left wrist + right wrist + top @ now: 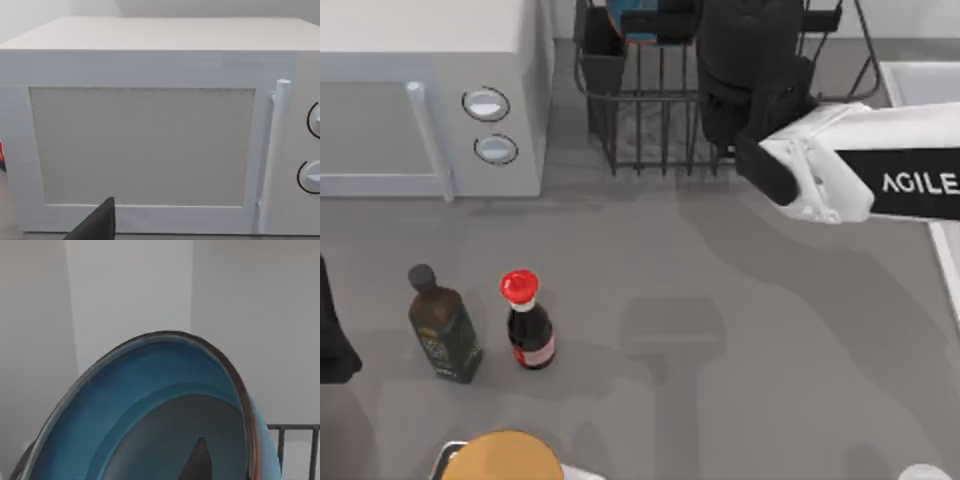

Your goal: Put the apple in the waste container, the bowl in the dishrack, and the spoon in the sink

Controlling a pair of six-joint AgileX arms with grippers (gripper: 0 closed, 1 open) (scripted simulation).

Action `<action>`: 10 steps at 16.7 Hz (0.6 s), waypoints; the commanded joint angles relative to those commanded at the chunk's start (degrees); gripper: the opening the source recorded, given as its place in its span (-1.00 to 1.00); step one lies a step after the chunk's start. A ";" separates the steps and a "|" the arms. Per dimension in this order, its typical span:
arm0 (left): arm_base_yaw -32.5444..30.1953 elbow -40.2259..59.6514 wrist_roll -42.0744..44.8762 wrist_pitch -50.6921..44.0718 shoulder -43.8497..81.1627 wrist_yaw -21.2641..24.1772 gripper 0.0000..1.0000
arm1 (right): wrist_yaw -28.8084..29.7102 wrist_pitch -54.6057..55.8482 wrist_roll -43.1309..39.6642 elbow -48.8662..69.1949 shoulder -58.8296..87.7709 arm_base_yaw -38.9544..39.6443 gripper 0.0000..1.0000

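Note:
The teal-blue bowl [150,405] with its reddish-brown rim is tilted on edge, very close in the right wrist view. A sliver of the bowl [642,28] shows at the back of the dark wire dishrack [650,130]. My right gripper [708,35] reaches over the rack and is shut on the bowl, with one dark fingertip [198,460] inside it. The pale sink [920,85] lies at the right edge. My left arm [332,345] is parked at the left edge, facing the microwave. The apple, spoon and waste container are out of view.
A white microwave [420,90] with two knobs stands at the back left. A dark oil bottle [442,325] and a red-capped sauce bottle [528,325] stand front left. An orange-tan round object [502,458] sits at the front edge.

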 joint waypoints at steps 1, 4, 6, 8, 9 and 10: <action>0.00 0.00 0.00 0.00 0.00 0.00 1.00 | 0.00 0.00 0.00 0.00 0.00 0.00 0.66; 0.00 0.00 0.00 0.00 0.00 0.00 1.00 | 0.00 0.00 0.00 0.00 0.00 0.00 1.00; 0.00 0.00 0.00 0.00 0.00 0.00 1.00 | 0.00 0.00 0.00 0.00 0.00 0.00 1.00; 0.00 0.00 0.00 0.00 0.00 0.00 1.00 | 0.00 0.00 0.00 0.00 0.00 0.00 1.00; 0.00 0.00 0.00 0.00 0.00 0.00 1.00 | 0.00 0.00 0.00 0.00 0.00 0.00 1.00; 0.00 0.00 0.00 0.00 0.00 0.00 1.00 | 0.00 0.00 0.00 0.00 0.00 0.00 1.00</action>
